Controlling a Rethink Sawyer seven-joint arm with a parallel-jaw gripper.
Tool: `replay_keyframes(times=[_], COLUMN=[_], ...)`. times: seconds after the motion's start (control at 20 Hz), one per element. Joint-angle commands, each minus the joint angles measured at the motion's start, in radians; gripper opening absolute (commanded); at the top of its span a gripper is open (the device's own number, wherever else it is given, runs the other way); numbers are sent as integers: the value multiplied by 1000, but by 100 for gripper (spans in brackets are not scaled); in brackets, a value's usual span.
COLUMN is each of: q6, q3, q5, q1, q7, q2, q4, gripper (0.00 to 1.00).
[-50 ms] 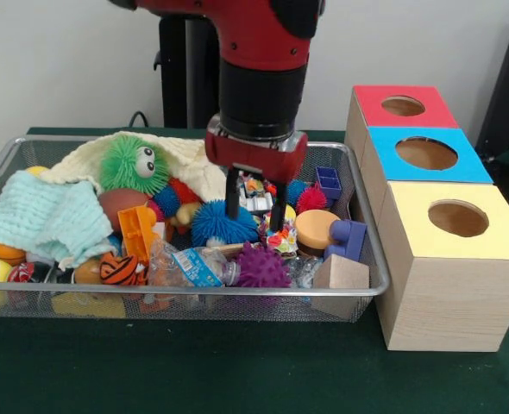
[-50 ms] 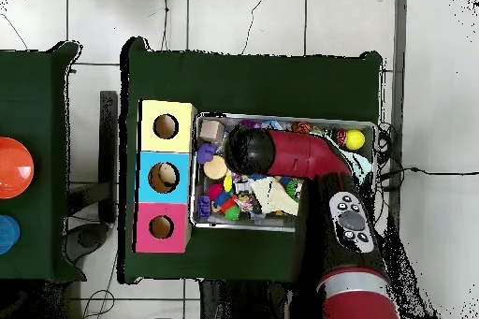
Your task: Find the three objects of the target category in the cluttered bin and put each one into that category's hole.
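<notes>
We saw the claw point(image 1: 254, 207) hanging over the middle of the wire bin point(image 1: 371, 289), its two black fingers point(image 1: 232, 197) spread apart with nothing between them, tips just above the clutter. Directly behind the gap sat a small multicoloured printed item point(image 1: 256, 194) (too small for us to say what it was). A blue spiky ball point(image 1: 213, 222) lay just beside the finger on the picture's left, a purple spiky ball point(image 1: 261, 266) nearer the bin's front wall, a pink spiky ball point(image 1: 311, 199) further back. A crushed plastic bottle point(image 1: 190, 266) lay along the front, touching the purple ball. A green fuzzy toy with eyes point(image 1: 134, 162) sat on a cream cloth point(image 1: 190, 159) at the back; a mint cloth point(image 1: 43, 216) covered the left end. An orange round block point(image 1: 313, 228), a purple block point(image 1: 349, 239) and a plain wooden block point(image 1: 341, 274) crowded the end nearest the boxes.

Beside the bin stood three wooden boxes in a row on the green desk point(image 1: 237, 371): a yellow-topped box point(image 1: 457, 226) nearest, a blue-topped box point(image 1: 427, 155), a red-topped box point(image 1: 403, 106), each with a round hole. From overhead, the arm point(image 2: 309, 154) hid much of the bin point(image 2: 281, 118).
</notes>
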Motion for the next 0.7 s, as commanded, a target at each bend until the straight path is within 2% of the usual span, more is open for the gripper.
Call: replay_keyframes(times=[0.05,0.35,0.55,0.7], q6=[-145,-244,-302,-315], q3=[100,45,-8,-37], q5=[-95,-110,-89,-67], q1=[-41,1,48,75], q7=[-70,47,150,185], q2=[107,94,50,13], q4=[-43,29,123,178], gripper=[100,100,100,100])
